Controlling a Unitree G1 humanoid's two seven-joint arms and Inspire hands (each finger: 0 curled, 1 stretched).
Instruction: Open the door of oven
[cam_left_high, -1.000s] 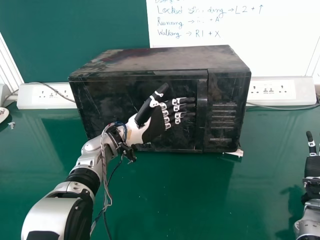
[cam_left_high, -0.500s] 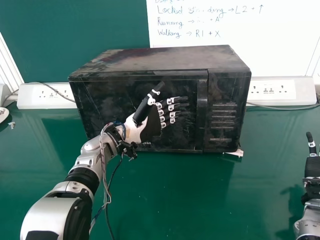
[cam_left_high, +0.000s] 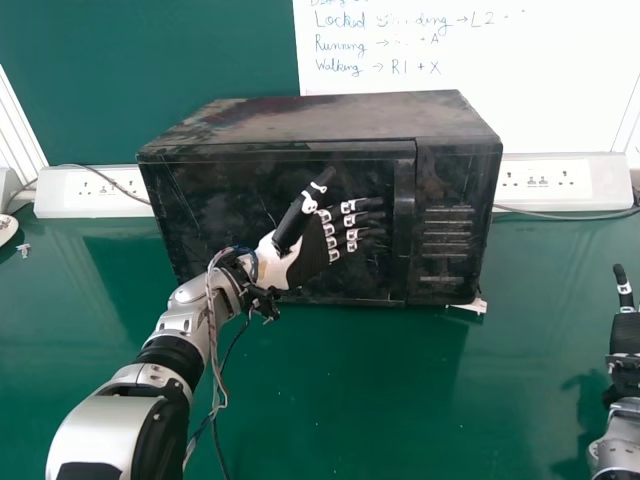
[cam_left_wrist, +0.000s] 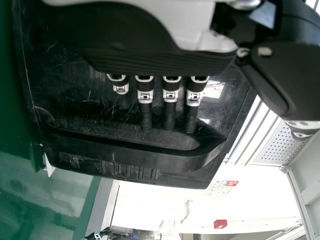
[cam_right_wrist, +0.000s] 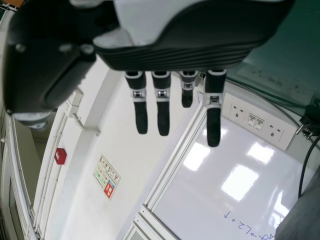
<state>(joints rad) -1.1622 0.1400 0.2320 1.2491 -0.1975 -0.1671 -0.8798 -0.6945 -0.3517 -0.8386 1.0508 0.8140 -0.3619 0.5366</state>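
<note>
My left hand (cam_left_high: 308, 245) is in front of the black oven's door, fingers straight and pointing toward the handle, thumb raised. The oven (cam_left_high: 320, 115) stands on the green table with its door (cam_left_high: 210, 210) closed. Its upright handle (cam_left_high: 404, 220) lies just right of the fingertips. In the left wrist view, the left hand (cam_left_wrist: 170, 95) has its fingertips beside the recess along the handle (cam_left_wrist: 135, 152), not curled round it; whether they touch is unclear. At the right edge, away from the oven, is my right hand (cam_left_high: 625, 335); in the right wrist view the right hand (cam_right_wrist: 162, 100) has straight fingers.
Behind the oven are a whiteboard (cam_left_high: 480, 100) and white socket strips, left (cam_left_high: 95, 190) and right (cam_left_high: 560, 180), with cables. The green table (cam_left_high: 400, 400) reaches in front of the oven. A small white piece (cam_left_high: 470, 306) sits under the oven's right front corner.
My left hand first drew back leftward from the handle, then moved a little right toward it again. The oven door and my right hand have not visibly moved.
</note>
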